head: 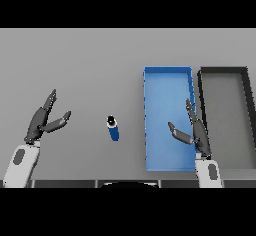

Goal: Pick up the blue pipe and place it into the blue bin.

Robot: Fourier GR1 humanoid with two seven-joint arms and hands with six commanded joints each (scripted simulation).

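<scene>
Lying untouched on the grey table (75,65), the blue pipe (114,128) sits between the robot's two hands, its dark capped end pointing away from the robot and its blue body angled slightly toward the right. Neither hand has anything in it. The left hand (42,122) hovers well to the pipe's left, fingers straight and thumb spread wide. The right hand (194,131) hangs over the near right part of the blue bin (167,80), likewise spread and holding nothing.

By the look of it, the task stands at its opening step: the pick-up has not begun and the bin holds nothing. The next move appears to call for one hand to travel in over the pipe, line its fingers across the pipe's short axis, lower and close round it. The right hand would have to leave the bin and cross its left wall; the left has bare table all the way.

The table is flat, plain and matte. The blue bin lies just right of the pipe, long side running away from the robot, and a dark grey bin (224,71) of like shape sits just beside it on the right. No more of the room shows.
</scene>
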